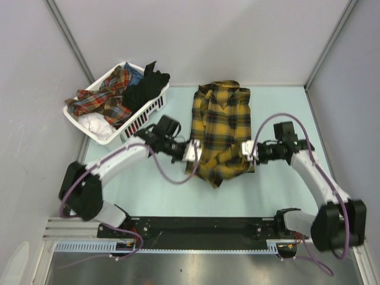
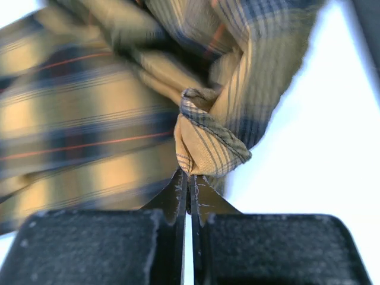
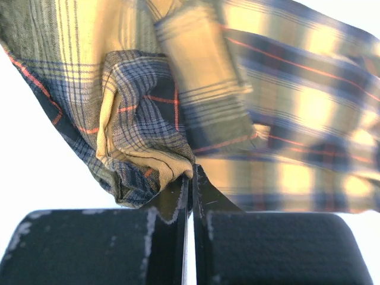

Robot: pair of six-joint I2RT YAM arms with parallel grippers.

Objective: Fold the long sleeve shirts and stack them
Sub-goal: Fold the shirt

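Shirt (image 1: 222, 124) lies long axis near-to-far, collar at the far end.

Pale table (image 1: 148, 196) bears a plaid shirt (image 1: 221, 119) and white basket (image 1: 147, 111).

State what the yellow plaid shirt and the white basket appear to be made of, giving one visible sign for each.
The yellow plaid shirt looks like soft woven cloth, perhaps cotton flannel, matte: fine threads show up close and it bunches into folds. The white basket seems moulded plastic, smooth-looking: its slatted walls keep a rigid shape.
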